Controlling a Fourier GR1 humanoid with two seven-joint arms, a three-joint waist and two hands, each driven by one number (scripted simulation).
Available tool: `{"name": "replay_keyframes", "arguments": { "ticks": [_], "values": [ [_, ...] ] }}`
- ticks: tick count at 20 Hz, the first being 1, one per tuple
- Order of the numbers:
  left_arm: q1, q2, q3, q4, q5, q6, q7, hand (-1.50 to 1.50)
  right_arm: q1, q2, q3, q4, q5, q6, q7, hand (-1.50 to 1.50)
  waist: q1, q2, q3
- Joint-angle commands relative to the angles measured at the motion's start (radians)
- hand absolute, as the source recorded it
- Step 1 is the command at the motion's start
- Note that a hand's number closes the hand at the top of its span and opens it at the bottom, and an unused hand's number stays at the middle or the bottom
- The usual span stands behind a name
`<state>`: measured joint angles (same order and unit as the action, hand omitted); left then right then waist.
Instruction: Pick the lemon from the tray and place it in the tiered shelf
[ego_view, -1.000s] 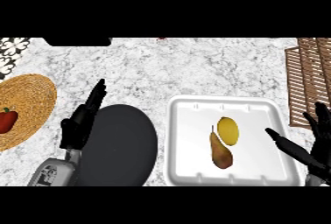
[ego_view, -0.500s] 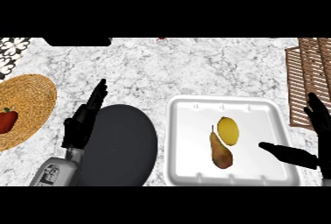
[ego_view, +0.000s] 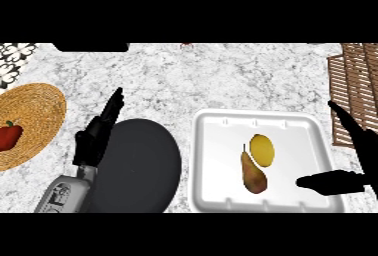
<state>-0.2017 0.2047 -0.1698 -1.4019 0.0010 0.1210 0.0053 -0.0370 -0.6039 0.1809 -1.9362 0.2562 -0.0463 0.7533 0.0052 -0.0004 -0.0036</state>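
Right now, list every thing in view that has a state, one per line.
lemon: in the white tray, not held, touching the pear
pear: lying in the tray
white tray: flat on the counter
left hand: open, resting, fingers up
right hand: open, at the tray's right edge, thumb over the tray
red pepper: on the woven mat

**No legible text at the kitchen counter**

No word, label, brand, number or sign can be read on the counter. Faint marks on the left forearm (ego_view: 63, 192) are too small to make out.
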Motion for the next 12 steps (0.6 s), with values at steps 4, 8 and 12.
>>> {"name": "replay_keyframes", "arguments": {
  "ticks": [4,8,12],
  "values": [
    [0.090,-0.010,-0.017,-0.068,-0.026,-0.008,-0.016,0.00,-0.152,0.038,0.097,-0.093,0.084,0.148,0.340,-1.50,0.003,-0.001,0.003],
    [0.040,-0.013,0.024,-0.089,-0.015,-0.037,0.041,0.00,-0.175,0.124,0.104,-0.098,0.137,0.184,0.377,-1.50,-0.003,-0.001,0.003],
    [0.027,-0.052,0.032,-0.022,-0.052,-0.019,-0.010,0.00,-0.147,0.180,0.111,-0.069,0.212,0.177,0.322,-1.50,-0.006,0.000,0.003]
  ]
}}
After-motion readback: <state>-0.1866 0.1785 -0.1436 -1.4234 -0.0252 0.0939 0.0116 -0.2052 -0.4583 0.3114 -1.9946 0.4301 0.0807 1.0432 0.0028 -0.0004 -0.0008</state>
